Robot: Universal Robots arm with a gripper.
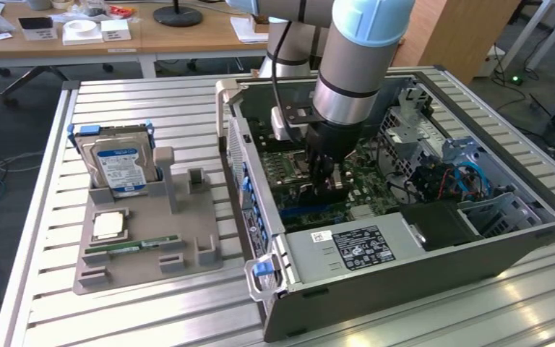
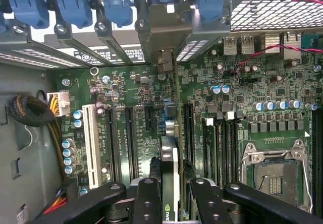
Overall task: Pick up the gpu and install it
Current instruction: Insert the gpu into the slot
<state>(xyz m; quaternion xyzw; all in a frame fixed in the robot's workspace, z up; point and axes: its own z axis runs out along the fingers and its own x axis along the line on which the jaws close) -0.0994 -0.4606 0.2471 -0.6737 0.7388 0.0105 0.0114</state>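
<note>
Wrist view: black two-finger gripper (image 2: 174, 186) pinches the thin dark gpu card (image 2: 169, 156) edge-on between its jaws.
Card sits over the green motherboard (image 2: 136, 128), beside its long dark slots; exterior view places the gripper inside the open grey computer case (image 1: 432, 249).

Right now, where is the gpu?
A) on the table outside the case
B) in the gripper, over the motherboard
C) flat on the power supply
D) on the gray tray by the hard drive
B: the gpu sits edge-on in the gripper, over the green motherboard.
</note>
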